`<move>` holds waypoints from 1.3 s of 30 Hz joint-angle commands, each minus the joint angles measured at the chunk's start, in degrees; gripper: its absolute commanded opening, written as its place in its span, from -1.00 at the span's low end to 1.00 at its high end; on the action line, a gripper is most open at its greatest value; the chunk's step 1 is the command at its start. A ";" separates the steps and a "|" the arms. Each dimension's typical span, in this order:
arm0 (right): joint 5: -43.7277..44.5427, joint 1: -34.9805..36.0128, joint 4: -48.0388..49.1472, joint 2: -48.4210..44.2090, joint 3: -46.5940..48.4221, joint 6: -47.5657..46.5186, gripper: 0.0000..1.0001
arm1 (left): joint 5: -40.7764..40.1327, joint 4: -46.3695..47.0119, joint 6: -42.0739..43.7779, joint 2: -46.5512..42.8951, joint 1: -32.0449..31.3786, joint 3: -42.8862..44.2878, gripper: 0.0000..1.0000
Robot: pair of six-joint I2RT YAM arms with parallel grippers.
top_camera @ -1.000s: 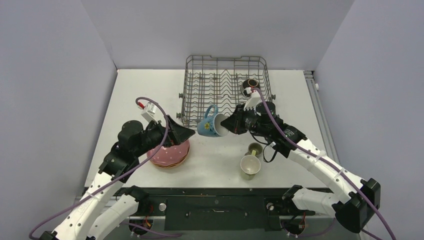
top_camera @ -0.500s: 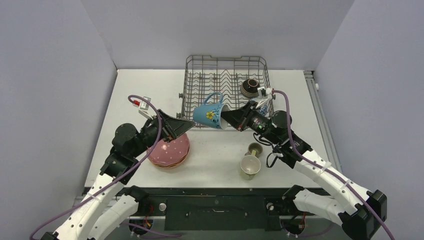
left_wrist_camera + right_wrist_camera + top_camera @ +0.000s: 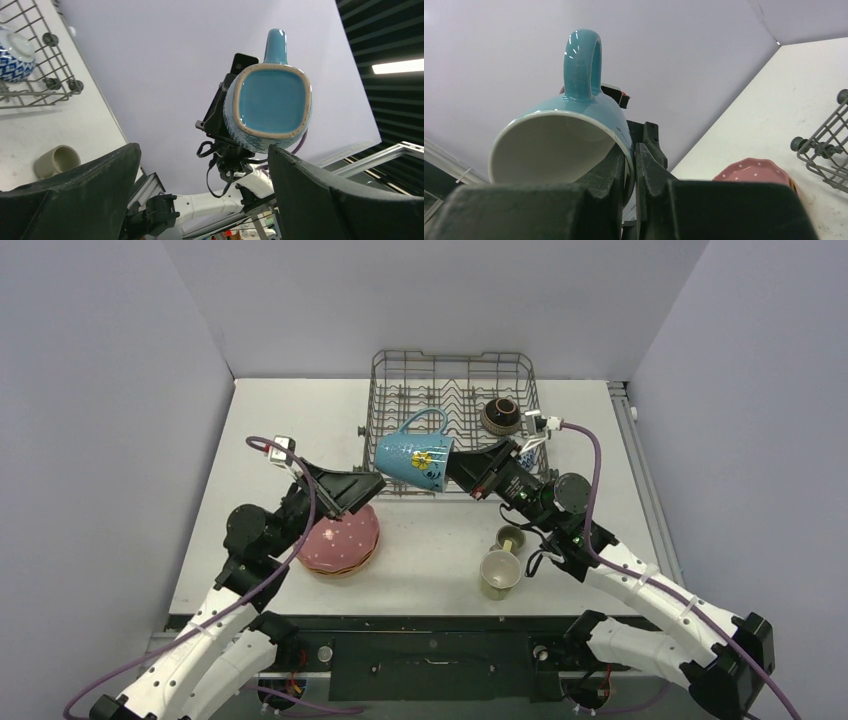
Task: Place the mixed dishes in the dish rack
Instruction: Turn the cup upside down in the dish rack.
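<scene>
My right gripper is shut on the rim of the light-blue mug, one finger inside and one outside. It holds the mug on its side in the air over the front left corner of the dish rack, handle up. In the right wrist view the mug fills the upper left above my right gripper. My left gripper stands open just left of the mug, above the pink dotted plate. Its camera looks up at the mug's base beyond the open left gripper.
A dark-brown bowl and a blue-white bowl sit in the rack's right side. A small olive mug and a pale-yellow mug stand on the table under the right arm. Orange plates lie beneath the pink plate.
The right gripper has lifted the blue mug higher and a little back and left, toward the rack. The left arm has drawn back and its open gripper has tilted upward.
</scene>
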 commanded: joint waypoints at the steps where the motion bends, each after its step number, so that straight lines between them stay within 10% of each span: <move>1: 3.34 2.19 11.17 0.78 3.06 1.68 -1.00 | 0.25 15.04 -5.35 -0.63 0.41 -1.05 0.93; 39: -0.88 10.10 11.32 8.61 8.88 4.80 -1.00 | 8.23 16.68 -2.09 -0.49 0.41 7.21 0.93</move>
